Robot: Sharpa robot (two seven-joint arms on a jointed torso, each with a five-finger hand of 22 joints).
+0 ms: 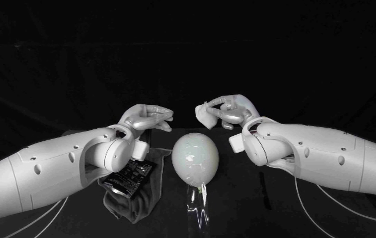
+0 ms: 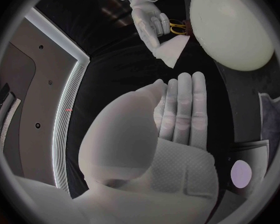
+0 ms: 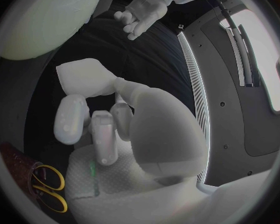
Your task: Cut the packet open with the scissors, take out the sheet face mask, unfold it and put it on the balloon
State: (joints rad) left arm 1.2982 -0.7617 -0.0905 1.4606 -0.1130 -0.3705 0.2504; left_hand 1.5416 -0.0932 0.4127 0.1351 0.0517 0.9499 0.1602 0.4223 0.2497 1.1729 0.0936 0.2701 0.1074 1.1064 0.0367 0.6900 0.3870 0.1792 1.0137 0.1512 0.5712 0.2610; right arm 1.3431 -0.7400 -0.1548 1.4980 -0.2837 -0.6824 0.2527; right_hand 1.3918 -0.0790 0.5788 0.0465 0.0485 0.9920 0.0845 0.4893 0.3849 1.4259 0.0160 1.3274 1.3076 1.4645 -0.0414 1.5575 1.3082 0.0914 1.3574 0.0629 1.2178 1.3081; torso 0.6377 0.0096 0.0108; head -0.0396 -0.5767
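Note:
The pale balloon (image 1: pixel 194 156) lies on the black table between my arms, also seen in the wrist views (image 2: pixel 230 25) (image 3: pixel 43 20). Beyond it and to its right, my right hand (image 1: pixel 229 110) pinches the folded white sheet mask (image 1: pixel 206 116) (image 2: pixel 171 51) above the table. My left hand (image 1: pixel 145 117) hovers opposite, beyond the balloon on its left; its fingers (image 2: pixel 184 109) are bent toward the thumb and hold nothing. The black packet (image 1: pixel 129 175) lies on a dark cloth under my left forearm. The yellow-handled scissors (image 3: pixel 50 184) stand in a dark reddish cup behind my right hand.
The dark grey cloth (image 1: pixel 145 200) spreads left of the balloon toward the table's near side. A clear glossy strip (image 1: pixel 200 200) trails from the balloon's near end. The room's light-edged panels curve past in both wrist views.

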